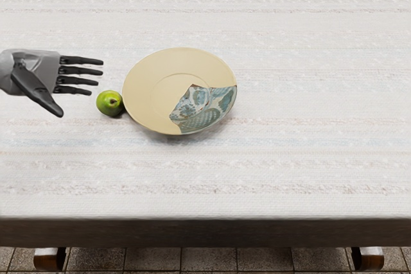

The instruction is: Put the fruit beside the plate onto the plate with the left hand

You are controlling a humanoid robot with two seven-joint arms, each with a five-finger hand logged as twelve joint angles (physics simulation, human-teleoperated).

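counter (pixel 289 158): pale, woven-looking, spans the view
plate (pixel 160 85): cream with a blue patterned patch, left of centre
left robot hand (pixel 48 76): far left, fingers spread, holding nothing
fruit (pixel 110 102): green, on counter, touching plate's left rim

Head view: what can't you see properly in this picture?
Left hand: its arm is cut off by the left edge.
Right arm: out of the picture.
Green fruit: underside hidden; whether it touches the plate, too close to tell.
Table legs: cut off by the bottom edge.
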